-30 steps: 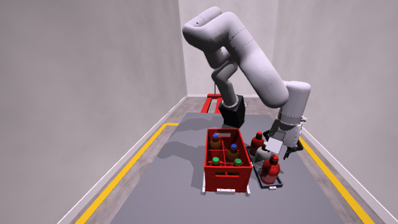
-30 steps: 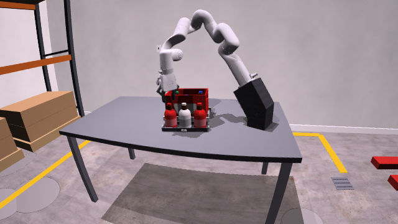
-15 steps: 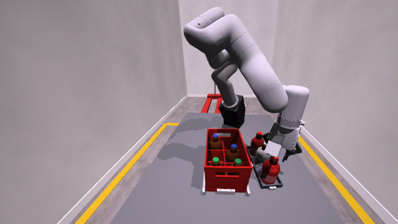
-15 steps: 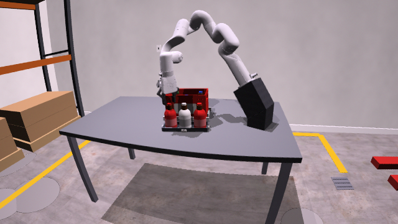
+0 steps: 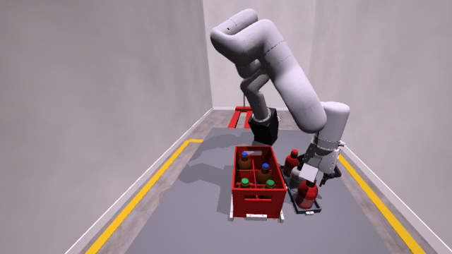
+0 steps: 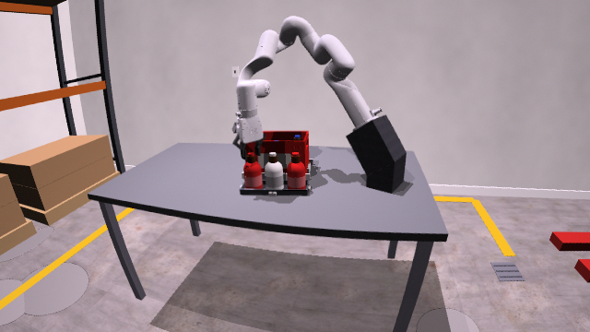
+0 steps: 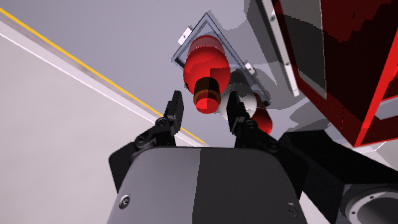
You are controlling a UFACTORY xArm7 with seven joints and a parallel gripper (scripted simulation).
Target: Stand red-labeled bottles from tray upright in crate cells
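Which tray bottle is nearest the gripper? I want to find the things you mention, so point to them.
The red end bottle (image 5: 306, 194) (image 6: 253, 175) (image 7: 206, 70), farther from the arm's black base; the other red one stands beyond the white.

The gripper (image 5: 314, 180) (image 6: 251, 154) (image 7: 205, 99) has come down a little — closer to the near red bottle (image 5: 306, 194) (image 6: 253, 176) (image 7: 206, 67); its white block now covers part of that bottle's top.
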